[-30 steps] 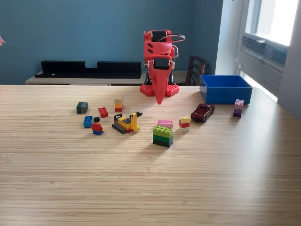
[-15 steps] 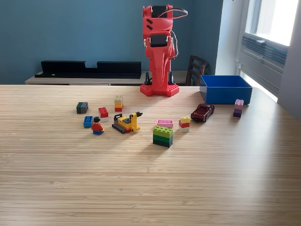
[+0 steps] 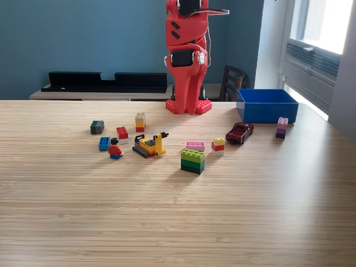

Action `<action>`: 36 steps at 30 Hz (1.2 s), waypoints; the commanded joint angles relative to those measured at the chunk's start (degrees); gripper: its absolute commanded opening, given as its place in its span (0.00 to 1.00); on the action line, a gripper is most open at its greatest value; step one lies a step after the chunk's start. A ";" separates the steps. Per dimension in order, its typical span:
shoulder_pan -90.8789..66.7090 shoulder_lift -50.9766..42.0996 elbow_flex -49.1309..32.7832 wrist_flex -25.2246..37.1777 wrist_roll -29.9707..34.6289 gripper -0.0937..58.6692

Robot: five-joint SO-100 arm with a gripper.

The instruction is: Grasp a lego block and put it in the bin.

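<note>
Red arm (image 3: 186, 50) stands tall at the far edge of the wooden counter (image 3: 167, 222), on a red studded base (image 3: 189, 105). The jaws (image 3: 189, 108) point down at a slant, tips low in front of the base; they look close together with nothing between them, but the red-on-red overlap makes it hard to be sure.

The blue bin (image 3: 267, 105) sits at the far side of the counter on the exterior view's right, well apart from the jaws, open top up. Inside not visible from this angle.

Blocks all lie nearer the camera than the jaws, none touching them:
- tan/yellow/red stack (image 3: 140, 122), closest to the jaws, toward the view's left
- red block (image 3: 122, 132) and blue block (image 3: 104, 143), further left
- dark green block (image 3: 97, 127), leftmost
- pink flat block (image 3: 195, 146) with the green stacked block (image 3: 192, 161) just in front of it
- yellow-on-red small stack (image 3: 218, 146), just right of the pink one
- pink/purple stack (image 3: 282, 127), on the view's right, in front of the bin's right corner

Other toys: minifigure (image 3: 115, 149) beside the blue block, yellow digger (image 3: 150, 144), dark red toy car (image 3: 240, 132) between the small stack and the bin.
</note>
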 commanded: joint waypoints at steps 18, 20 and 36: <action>-1.58 -33.57 -32.70 2.29 4.22 0.42; -2.02 -36.30 -35.77 4.48 3.96 0.41; -0.79 -45.53 -43.77 8.70 3.96 0.00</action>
